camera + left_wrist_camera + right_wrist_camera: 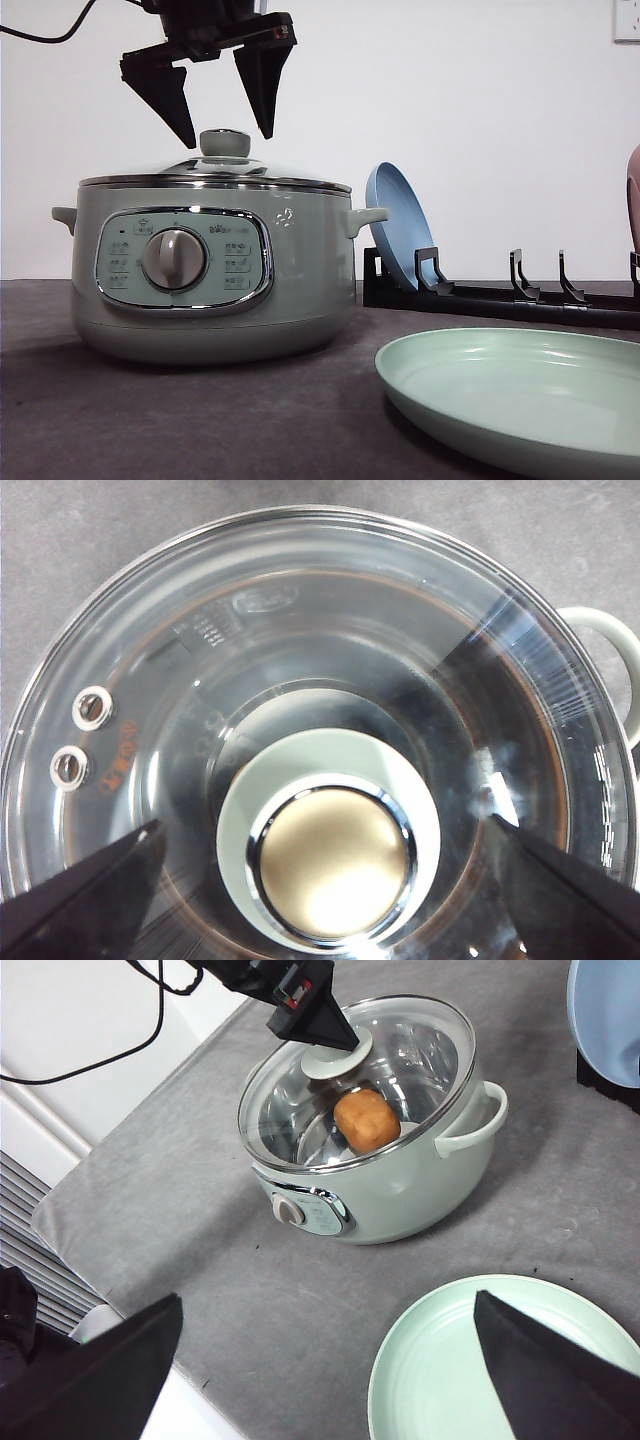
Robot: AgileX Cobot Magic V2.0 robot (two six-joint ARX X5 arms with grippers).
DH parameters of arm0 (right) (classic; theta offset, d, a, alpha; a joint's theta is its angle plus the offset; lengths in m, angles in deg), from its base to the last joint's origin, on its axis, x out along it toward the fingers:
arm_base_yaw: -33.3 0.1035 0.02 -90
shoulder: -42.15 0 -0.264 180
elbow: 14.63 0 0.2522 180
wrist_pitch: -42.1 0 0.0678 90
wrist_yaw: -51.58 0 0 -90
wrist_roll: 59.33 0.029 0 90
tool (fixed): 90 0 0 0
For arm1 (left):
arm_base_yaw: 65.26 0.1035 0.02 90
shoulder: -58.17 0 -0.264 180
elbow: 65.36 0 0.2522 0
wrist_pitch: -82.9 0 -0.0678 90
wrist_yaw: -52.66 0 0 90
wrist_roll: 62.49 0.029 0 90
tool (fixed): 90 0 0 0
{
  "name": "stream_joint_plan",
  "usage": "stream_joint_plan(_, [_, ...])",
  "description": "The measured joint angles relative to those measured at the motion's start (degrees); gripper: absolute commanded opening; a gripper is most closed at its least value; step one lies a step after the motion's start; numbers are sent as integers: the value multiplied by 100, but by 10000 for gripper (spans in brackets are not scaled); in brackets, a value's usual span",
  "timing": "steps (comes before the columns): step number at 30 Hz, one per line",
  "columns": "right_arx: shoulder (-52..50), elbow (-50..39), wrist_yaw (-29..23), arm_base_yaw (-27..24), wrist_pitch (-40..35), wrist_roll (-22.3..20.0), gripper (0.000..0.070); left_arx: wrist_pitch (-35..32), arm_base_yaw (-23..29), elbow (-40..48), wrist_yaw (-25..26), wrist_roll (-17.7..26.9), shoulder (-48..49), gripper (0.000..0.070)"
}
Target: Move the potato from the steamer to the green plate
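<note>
The green plate (520, 400) lies nearest on the surface, bare. The potato (366, 1120) sits inside the steamer (210, 270) under its glass lid (300, 680). The left claw (215, 105) hangs wide above the knob (225, 142); the right claw (330, 1360) is wide too. The potato looks firm, light, best gripped across its middle.

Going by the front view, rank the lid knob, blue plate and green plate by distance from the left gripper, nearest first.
1. Lid knob, directly beneath the left gripper.
2. Blue plate, standing in the rack, to the right.
3. Green plate, flat on the table, low right.

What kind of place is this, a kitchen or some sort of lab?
Probably a lab bench staged as a kitchen: a steamer, a green plate and a dish rack sit on a grey cloth-covered table by a bare white wall, with a robot claw above.
</note>
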Motion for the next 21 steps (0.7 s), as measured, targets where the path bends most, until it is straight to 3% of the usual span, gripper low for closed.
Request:
stream_joint_plan(4, [0,0,0,0,3,0,592,18,0,0,-2,0,-2,616])
stream_joint_plan(7, [0,0,0,0,5,0,592,17,0,-2,-2,0,-24,518])
stream_joint_plan(12, [0,0,0,0,8,0,592,19,0,-4,-2,0,-86,473])
stream_joint_plan(16, [0,0,0,0,14,0,592,17,0,-6,-2,0,-85,389])
stream_joint_plan(21, [0,0,0,0,18,0,592,14,-1,-5,8,-1,-86,228])
